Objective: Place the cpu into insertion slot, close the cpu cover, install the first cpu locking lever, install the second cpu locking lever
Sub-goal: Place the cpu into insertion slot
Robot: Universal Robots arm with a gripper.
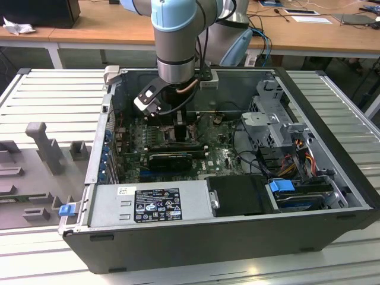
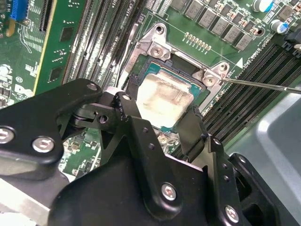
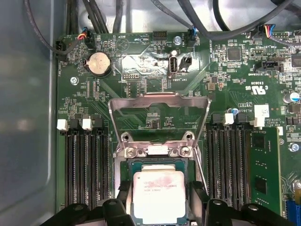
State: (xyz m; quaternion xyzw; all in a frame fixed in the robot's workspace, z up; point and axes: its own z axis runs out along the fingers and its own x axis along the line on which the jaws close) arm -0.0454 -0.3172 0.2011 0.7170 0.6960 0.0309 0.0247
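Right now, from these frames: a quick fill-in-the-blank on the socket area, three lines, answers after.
1. The cpu cover stands ___, hinged up off the insertion slot.
2. The thing nearest the gripper is the ___.
3. The round coin battery sits on the green ___.
Missing words: open; cpu; motherboard.

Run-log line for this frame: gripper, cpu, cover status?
gripper: straddling cpu, grip unclear | cpu: at insertion slot, seating unclear | cpu cover: open, raised
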